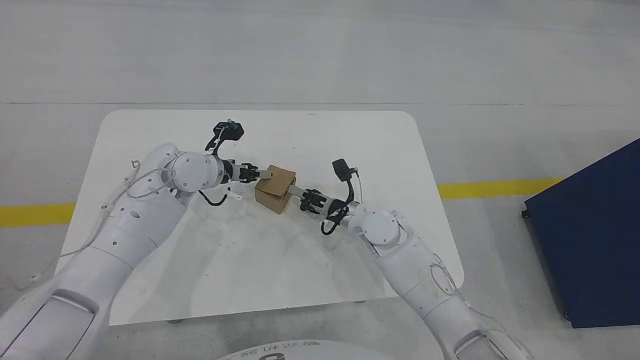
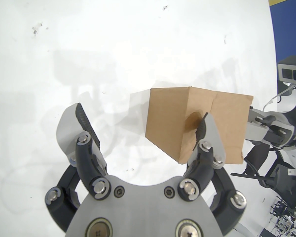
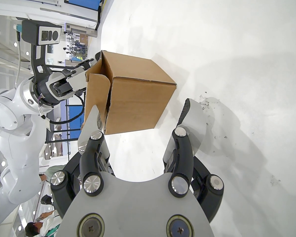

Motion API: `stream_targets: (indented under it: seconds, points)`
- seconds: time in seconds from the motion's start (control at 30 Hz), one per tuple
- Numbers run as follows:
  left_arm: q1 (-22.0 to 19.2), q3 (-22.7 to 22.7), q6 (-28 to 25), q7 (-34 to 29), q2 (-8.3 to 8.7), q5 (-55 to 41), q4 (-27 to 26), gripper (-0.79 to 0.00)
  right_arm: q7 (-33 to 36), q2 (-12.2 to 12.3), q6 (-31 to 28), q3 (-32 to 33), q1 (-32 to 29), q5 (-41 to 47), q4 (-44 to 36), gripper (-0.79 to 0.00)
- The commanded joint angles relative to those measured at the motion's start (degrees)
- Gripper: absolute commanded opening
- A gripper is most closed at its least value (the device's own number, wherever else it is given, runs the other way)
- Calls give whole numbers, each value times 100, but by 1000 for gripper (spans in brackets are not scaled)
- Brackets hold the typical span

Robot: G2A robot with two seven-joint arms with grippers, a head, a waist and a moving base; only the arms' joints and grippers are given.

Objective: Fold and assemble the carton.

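A small brown carton (image 1: 275, 188) stands near the middle of the white table (image 1: 340, 140), between my two grippers. My left gripper (image 1: 254, 174) is at its left side and stands open (image 2: 141, 112), with one fingertip (image 2: 205, 122) against the carton's (image 2: 212, 114) side face. My right gripper (image 1: 304, 200) is at the opposite side, also open (image 3: 140, 107). The carton's (image 3: 138, 99) near corner sits between its fingers. One finger (image 3: 92, 119) lies beside a flap (image 3: 96, 92) that stands slightly ajar; the other finger (image 3: 191, 109) is apart from the carton.
The table's rounded right edge (image 1: 440, 190) is a short way beyond the right arm. A dark blue block (image 1: 590, 240) stands on the floor to the right of the table. Small dark specks (image 2: 37, 28) mark the tabletop.
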Motion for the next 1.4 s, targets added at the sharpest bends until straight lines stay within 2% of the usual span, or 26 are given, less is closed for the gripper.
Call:
stream_targets:
  seconds: [0.0, 0.57, 0.7, 1.13, 1.37]
  points:
    - [-8, 11, -1, -11, -5, 7, 9, -22, -10, -4, 18, -17, 11, -9, 14, -200]
    - [-54, 61, -27, -29, -42, 26, 58, -22, -37, 0, -25, -5, -20, -1, -2, -191]
    - [-58, 68, -16, -36, -48, 35, 65, -22, -44, 3, -33, 2, -32, -7, 4, -212]
    - [-39, 86, 3, -30, -64, 60, 57, -15, -58, 7, -32, 4, -58, -15, 16, -185]
    - [-29, 94, 3, -52, -70, 67, 59, -15, -107, 7, -56, 19, -73, -7, -14, -102]
